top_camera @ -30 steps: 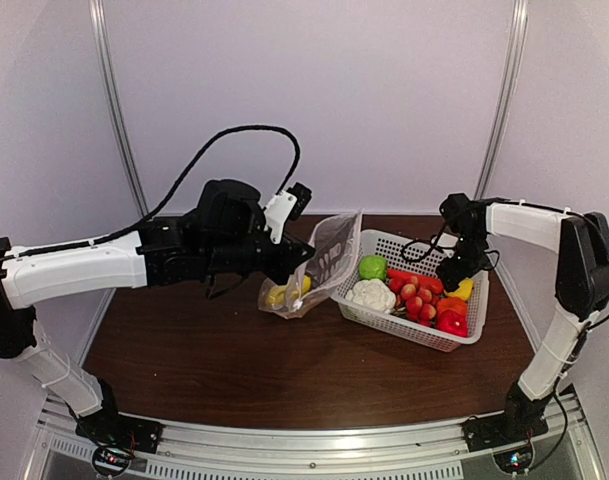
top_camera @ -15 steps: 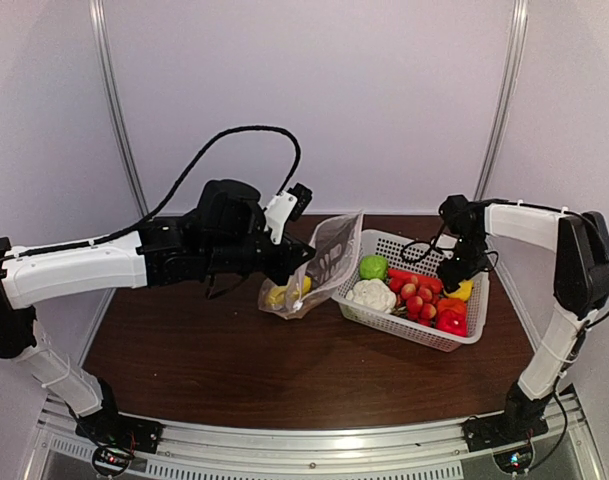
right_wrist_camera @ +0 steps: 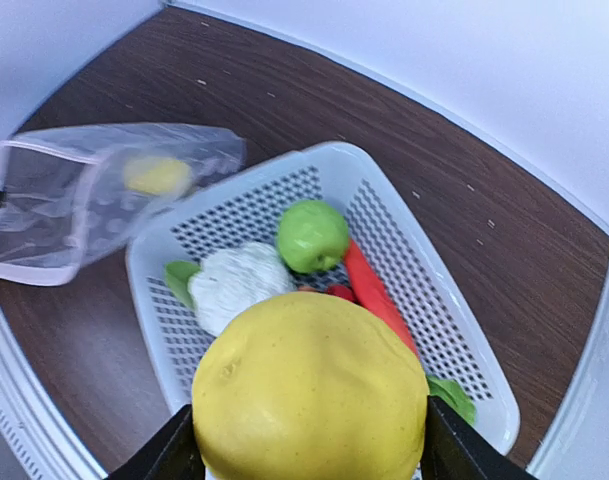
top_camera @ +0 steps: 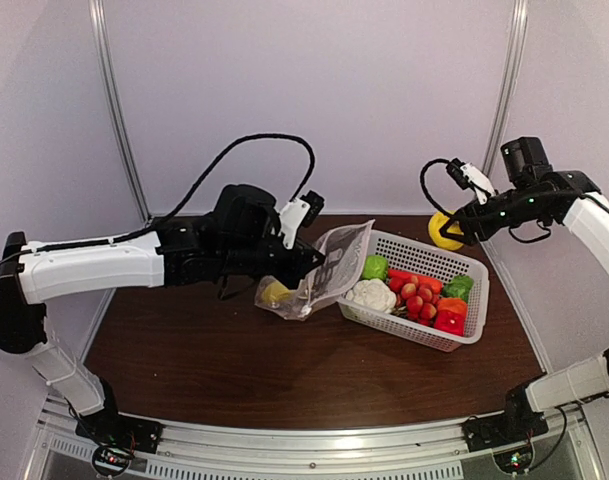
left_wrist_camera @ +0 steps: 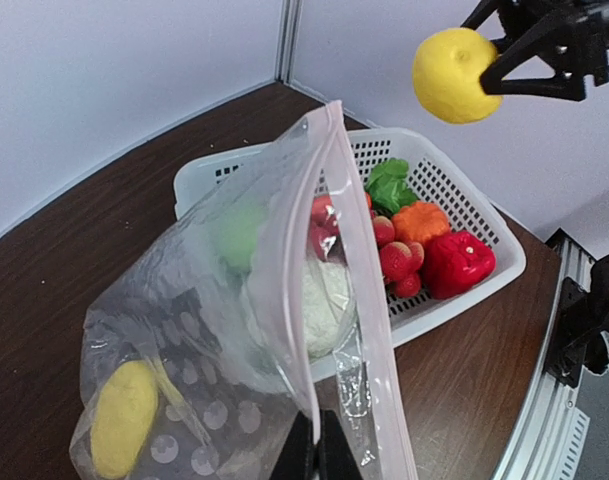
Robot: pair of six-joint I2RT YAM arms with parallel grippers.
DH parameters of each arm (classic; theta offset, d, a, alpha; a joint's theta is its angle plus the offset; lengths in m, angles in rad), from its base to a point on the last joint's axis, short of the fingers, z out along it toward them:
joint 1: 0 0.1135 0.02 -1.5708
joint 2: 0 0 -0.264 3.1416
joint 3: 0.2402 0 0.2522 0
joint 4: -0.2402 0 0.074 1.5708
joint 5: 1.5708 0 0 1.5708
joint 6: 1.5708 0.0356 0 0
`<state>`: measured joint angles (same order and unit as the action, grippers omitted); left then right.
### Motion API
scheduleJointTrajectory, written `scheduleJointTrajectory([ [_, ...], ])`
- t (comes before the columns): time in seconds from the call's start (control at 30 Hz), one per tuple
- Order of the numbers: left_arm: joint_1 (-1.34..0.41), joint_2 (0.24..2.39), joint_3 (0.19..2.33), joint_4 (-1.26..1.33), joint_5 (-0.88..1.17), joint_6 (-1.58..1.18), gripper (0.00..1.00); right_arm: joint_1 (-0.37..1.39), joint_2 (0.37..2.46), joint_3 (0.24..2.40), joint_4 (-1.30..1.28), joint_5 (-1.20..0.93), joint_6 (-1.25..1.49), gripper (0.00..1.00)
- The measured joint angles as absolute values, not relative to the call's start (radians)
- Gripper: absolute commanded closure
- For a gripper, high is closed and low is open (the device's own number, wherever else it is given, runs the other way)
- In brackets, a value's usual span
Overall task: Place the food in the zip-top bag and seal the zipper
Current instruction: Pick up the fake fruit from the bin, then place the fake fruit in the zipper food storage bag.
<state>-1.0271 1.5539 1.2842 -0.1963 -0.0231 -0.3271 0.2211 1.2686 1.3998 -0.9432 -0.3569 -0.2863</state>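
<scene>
Dark brown desk [top_camera: 184,370]: bears all.
White plastic mesh basket [top_camera: 402,333]: toy produce heaped inside.
Clear dotted zip-top bag [top_camera: 331,268]: just beside basket, held up by mouth edge, pinched in closed left jaws; pale strip zipper [left_wrist_camera: 336,240] unsealed.
Round yellow toy lemon [left_wrist_camera: 452,75]: above basket, clamped in right jaws.
Risk: slack, narrow mouth may deflect lemon onto desk.

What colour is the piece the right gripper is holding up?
Plain yellow. The lemon shows best in the right wrist view, close up.

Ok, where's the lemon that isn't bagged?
Top view, right side: the lemon is held in the right gripper, in the air by the basket's far edge.
</scene>
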Motion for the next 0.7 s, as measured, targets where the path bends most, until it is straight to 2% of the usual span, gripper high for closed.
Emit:
scheduleJointTrajectory([
  [0.1, -1.027, 1.604, 1.314, -0.194, 0.004, -0.339, 1.0, 0.256, 1.227, 1.401, -0.91, -0.561, -0.271, 0.44],
  [0.3, -1.027, 1.643, 1.351, -0.196, 0.039, -0.39, 1.0, 0.406, 1.223, 1.393, -0.747, -0.777, -0.193, 0.45],
  [0.5, -1.027, 1.644, 1.398, -0.203, 0.047, -0.427, 1.0, 0.534, 1.291, 1.384, -0.562, -0.867, -0.113, 0.46],
  [0.7, -1.027, 1.629, 1.414, -0.213, 0.059, -0.461, 1.0, 0.595, 1.381, 1.389, -0.522, -0.868, -0.105, 0.46],
])
